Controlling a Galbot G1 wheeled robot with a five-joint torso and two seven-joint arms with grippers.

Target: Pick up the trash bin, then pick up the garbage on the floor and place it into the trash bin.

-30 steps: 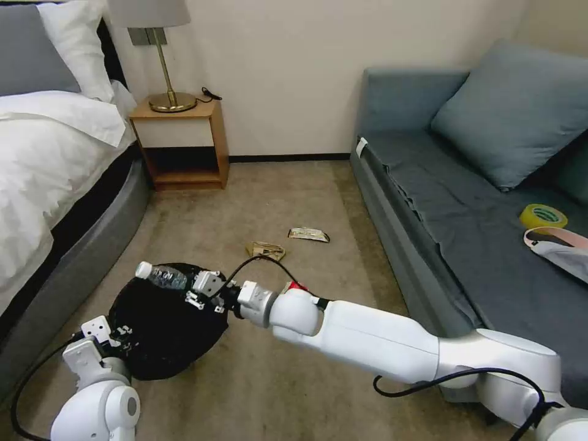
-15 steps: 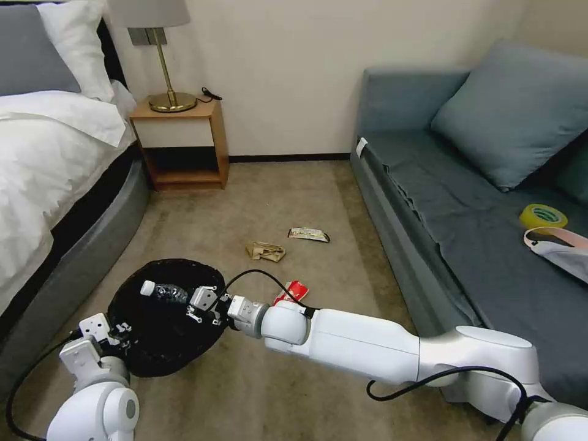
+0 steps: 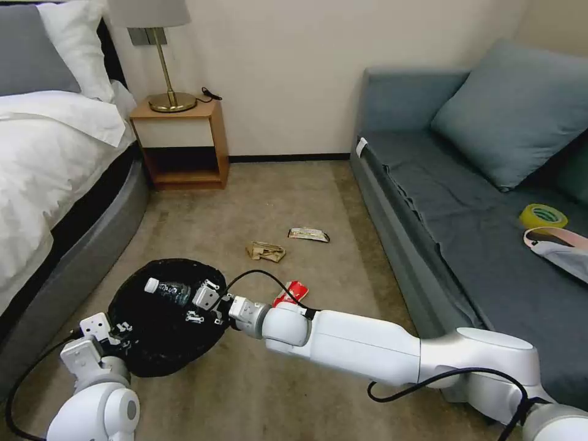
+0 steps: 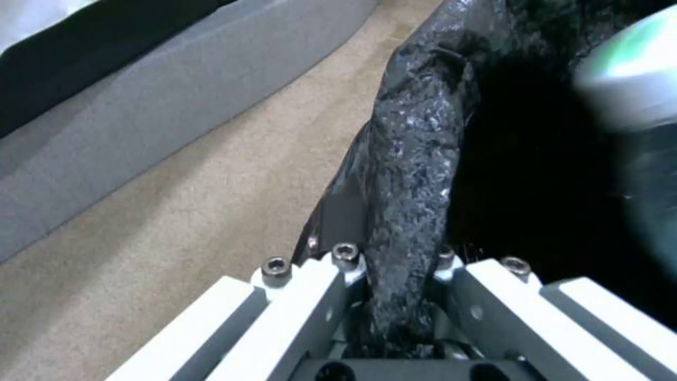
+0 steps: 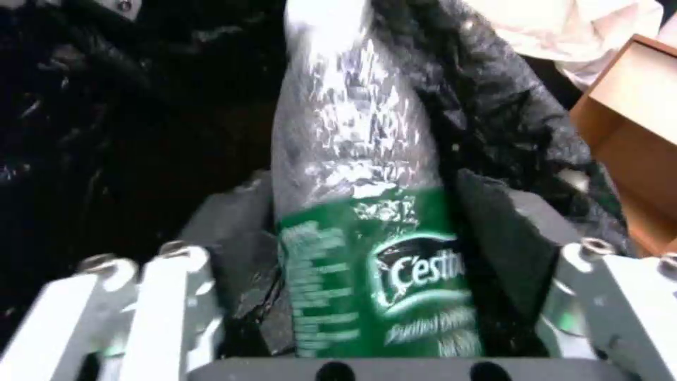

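One bottle (image 3: 166, 290) now lower inside trash bin (image 3: 160, 343), right hand (image 3: 202, 304) spread.

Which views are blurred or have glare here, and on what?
Left wrist view: the bottle is a bright, out-of-focus smear beside the bin's bag rim, which the left pincer clamps. Right wrist view: glare on the bottle's clear plastic. Head view: evenly lit, sharp.

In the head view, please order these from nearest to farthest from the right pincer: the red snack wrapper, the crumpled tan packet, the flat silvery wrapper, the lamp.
From the right pincer, over the trash bin:
1. Red snack wrapper, on the carpet beside the right forearm.
2. Crumpled tan packet, farther out on the carpet.
3. Flat silvery wrapper, just beyond the packet, toward the sofa.
4. Lamp, on the nightstand by the wall.
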